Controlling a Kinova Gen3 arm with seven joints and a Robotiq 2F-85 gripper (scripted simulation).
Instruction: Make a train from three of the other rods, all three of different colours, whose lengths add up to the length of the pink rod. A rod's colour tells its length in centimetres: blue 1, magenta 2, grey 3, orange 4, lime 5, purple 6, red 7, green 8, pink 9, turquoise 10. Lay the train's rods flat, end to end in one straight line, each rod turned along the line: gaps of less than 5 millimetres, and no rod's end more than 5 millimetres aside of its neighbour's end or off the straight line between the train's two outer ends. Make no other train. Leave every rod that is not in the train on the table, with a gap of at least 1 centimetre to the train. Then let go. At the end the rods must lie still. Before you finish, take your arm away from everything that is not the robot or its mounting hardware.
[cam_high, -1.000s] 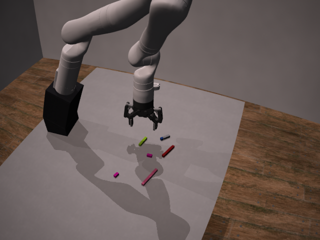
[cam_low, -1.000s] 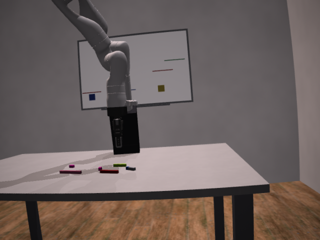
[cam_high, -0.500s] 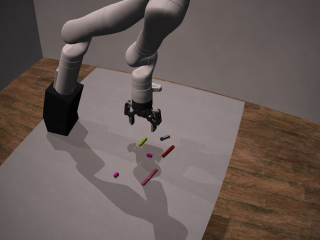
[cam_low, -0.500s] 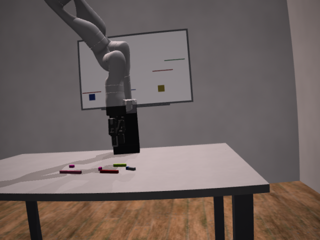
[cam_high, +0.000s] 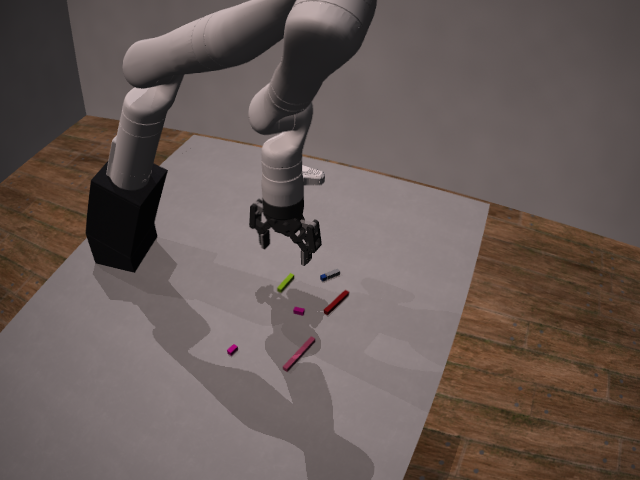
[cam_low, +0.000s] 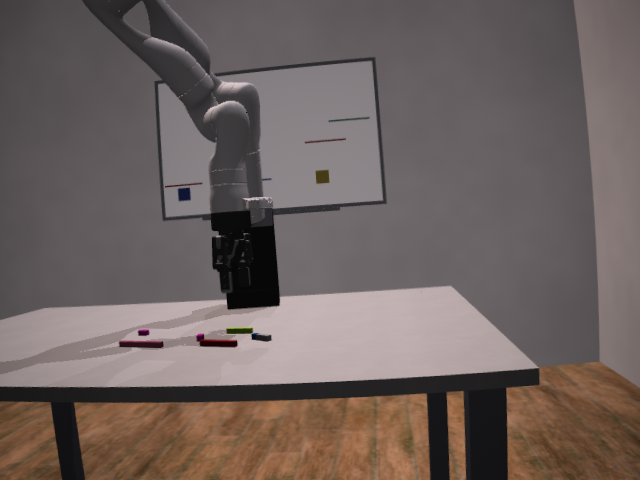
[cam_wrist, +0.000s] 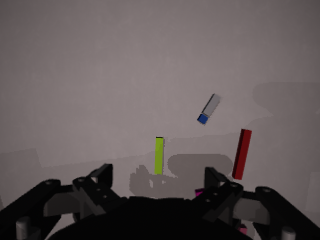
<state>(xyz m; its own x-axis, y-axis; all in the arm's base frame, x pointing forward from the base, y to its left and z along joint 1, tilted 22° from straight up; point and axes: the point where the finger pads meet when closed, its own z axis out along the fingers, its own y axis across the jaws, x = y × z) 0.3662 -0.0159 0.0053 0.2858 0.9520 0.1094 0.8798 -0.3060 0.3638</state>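
wrist: magenta rod (cam_wrist: 199, 191) half behind hand (cam_wrist: 159, 200)

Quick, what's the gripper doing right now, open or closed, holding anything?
Gripper: fully open, holding nothing, hanging above the lime rod.

Arm: rises from a black pedestal (cam_high: 105, 248) at the middle of one table edge, folds high at the elbow and drops down again to the wrist.
Wrist: vertical, pointing straight down.
Gripper (cam_high: 285, 248): hangs above the table, touching nothing.
Jaws: spread fully wide, nothing between them.
Fingers: dark, tips downward.
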